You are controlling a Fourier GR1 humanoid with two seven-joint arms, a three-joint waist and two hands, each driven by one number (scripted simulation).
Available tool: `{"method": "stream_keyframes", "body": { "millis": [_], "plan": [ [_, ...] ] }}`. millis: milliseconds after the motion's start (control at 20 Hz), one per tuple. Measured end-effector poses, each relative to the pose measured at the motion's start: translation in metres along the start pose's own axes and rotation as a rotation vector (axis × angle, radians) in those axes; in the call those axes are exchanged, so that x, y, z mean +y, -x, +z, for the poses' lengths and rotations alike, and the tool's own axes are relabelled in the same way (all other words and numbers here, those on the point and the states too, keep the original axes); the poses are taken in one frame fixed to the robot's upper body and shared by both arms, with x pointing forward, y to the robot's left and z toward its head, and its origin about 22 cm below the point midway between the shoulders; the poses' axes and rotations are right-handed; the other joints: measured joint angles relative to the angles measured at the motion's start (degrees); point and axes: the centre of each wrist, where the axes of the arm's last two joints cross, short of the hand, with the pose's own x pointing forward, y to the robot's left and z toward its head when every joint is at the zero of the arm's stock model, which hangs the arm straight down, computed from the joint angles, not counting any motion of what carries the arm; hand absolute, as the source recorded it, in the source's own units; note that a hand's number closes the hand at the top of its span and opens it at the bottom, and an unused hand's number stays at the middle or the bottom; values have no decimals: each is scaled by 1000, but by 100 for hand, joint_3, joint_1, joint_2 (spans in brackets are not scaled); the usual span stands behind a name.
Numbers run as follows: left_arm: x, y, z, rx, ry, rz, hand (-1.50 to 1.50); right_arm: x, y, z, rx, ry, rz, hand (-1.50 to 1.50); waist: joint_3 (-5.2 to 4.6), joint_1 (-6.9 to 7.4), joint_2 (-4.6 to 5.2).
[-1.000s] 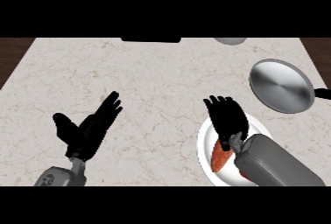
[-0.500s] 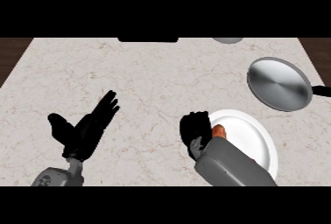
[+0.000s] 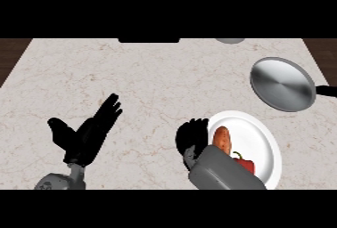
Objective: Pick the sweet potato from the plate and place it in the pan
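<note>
Head view: sweet potato lies on plate, beside a red pepper. Right hand curls at the plate's left rim, holding nothing. Left hand rests open. Pan sits apart on tabletop.

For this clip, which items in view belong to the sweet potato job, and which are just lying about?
Belongs to the job:
sweet potato
plate
pan
right robot hand, beside the sweet potato

Just lying about:
red pepper on the same plate
left robot hand, open and resting on the left
grey object at the counter's far edge
</note>
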Motion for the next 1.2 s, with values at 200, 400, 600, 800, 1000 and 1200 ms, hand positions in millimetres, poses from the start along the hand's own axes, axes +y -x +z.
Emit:
{"method": "stream_keyframes", "body": {
  "millis": [200, 400, 600, 800, 1000, 1200],
  "plan": [
    [0, 1, 1, 3, -5, 0, 0, 6, 5, -7, 62, 14, 74, -150, 1, -19, 1],
    [0, 1, 2, 4, -12, -2, 0, 7, 13, -7, 93, 21, 93, -150, 3, -31, 3],
    [0, 0, -3, 5, -12, -1, 0, 12, 20, -6, 106, 14, 103, -150, 4, -39, 10],
    [0, -2, -1, -1, -10, 1, 0, 24, 25, -8, 141, 6, 119, -150, 5, -28, 12],
    [-2, 2, 0, 0, -11, 0, 0, 27, 33, -9, 164, 13, 134, 150, 6, -13, 13],
    [-1, 3, -4, -1, -5, 4, 0, 25, 33, -10, 172, 53, 202, 150, 4, 4, 15]
  ]
}}
